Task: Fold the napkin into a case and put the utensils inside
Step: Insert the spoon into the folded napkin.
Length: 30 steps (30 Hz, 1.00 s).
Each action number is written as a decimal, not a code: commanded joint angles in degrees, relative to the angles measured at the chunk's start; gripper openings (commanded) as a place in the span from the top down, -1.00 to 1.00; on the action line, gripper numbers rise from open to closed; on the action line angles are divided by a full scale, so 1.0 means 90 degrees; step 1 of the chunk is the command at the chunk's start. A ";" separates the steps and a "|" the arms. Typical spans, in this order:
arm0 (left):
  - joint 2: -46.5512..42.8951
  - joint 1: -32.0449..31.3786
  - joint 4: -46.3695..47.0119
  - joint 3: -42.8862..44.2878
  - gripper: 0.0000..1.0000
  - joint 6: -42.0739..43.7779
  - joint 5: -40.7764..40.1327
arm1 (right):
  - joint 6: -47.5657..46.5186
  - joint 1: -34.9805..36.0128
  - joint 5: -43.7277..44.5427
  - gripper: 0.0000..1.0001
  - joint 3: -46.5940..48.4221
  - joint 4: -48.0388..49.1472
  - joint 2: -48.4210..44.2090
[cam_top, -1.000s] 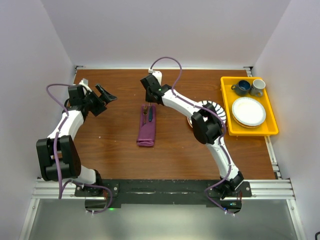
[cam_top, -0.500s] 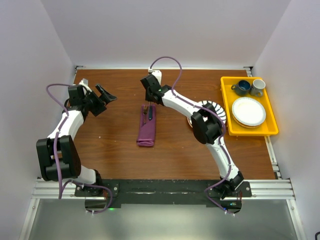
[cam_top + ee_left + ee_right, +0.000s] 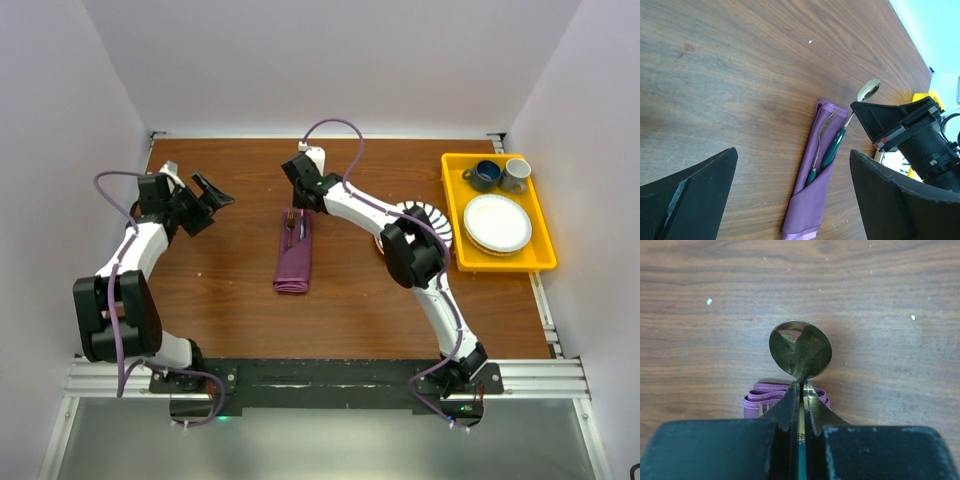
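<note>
Two utensils (image 3: 293,228) sit in the case (image 3: 293,262) mid-table: fork (image 3: 822,131) tucked in, spoon (image 3: 800,349) pinched tight at its neck by the right claw (image 3: 801,391). Left claw (image 3: 212,190) hangs wide open, empty, over the far left.

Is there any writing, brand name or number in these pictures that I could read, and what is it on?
No readable text anywhere.
A small red mark on the right gripper, which holds the spoon: too small to tell whether it bears writing.
The yellow tray and the purple case: no lettering to be seen.
</note>
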 commanded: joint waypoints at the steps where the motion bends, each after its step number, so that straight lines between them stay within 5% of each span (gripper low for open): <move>1: -0.0118 0.0000 0.0104 -0.0078 -1.00 -0.0010 -0.0108 | 0.0246 0.0050 -0.0031 1.00 -0.0065 -0.0258 -0.0205; 21: -0.0148 -0.0010 0.0512 -0.0517 -1.00 0.0193 0.0116 | 0.0530 0.0226 -0.0052 1.00 -0.0436 -0.0747 -0.0449; 24: 0.0183 -0.0020 0.0864 -0.0488 -0.59 0.0710 0.0682 | 0.0462 0.0236 -0.0022 1.00 -0.0533 -0.0708 -0.0400; 25: 0.0310 -0.0039 0.0952 -0.0430 -0.11 0.0809 0.0780 | 0.0433 0.0226 -0.0061 1.00 -0.0553 -0.0708 -0.0390; 28: 0.1032 -0.0185 0.1187 -0.0011 0.52 0.1112 0.1248 | 0.0393 0.0236 -0.0091 1.00 -0.0660 -0.0659 -0.0400; 30: 0.1645 -0.0487 0.0984 0.0526 0.57 0.1374 0.1357 | 0.0393 0.0236 -0.0081 1.00 -0.0680 -0.0649 -0.0409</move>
